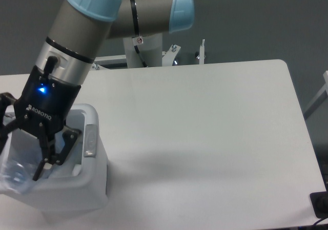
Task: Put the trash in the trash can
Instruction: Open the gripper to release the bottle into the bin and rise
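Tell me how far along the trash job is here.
Late stage, it seems. No trash lies on the table. The gripper is above the trash can beside the crushed clear bottle; whether it grips it is unclear. The wrapper is not visible, so its disposal cannot be confirmed. Left: release and withdraw.

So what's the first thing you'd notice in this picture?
The big grey robot arm with light blue caps, reaching down from the top left. Its black gripper with a small blue light hangs over the open white trash can at the table's bottom left corner. A clear crushed bottle shows at the gripper, at the can's left edge.
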`<move>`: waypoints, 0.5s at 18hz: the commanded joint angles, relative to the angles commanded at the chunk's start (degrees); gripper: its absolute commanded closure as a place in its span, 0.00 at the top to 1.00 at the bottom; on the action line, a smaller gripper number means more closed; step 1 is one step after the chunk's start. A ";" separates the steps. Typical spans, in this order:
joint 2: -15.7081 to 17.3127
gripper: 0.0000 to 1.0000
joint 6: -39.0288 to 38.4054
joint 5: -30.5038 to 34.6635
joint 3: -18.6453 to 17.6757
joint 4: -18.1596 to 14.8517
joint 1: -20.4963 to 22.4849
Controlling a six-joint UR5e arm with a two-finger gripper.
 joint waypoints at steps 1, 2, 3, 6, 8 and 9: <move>0.71 1.00 0.00 0.18 -0.44 0.00 1.41; 0.71 1.00 0.09 0.70 -0.44 -0.09 2.03; 0.80 1.00 0.17 2.80 -0.27 -0.18 2.73; 1.07 1.00 1.05 15.77 -0.36 -0.35 6.33; 0.37 1.00 2.10 21.51 -0.44 -0.79 8.96; 0.45 1.00 5.24 24.93 -1.05 -2.18 10.37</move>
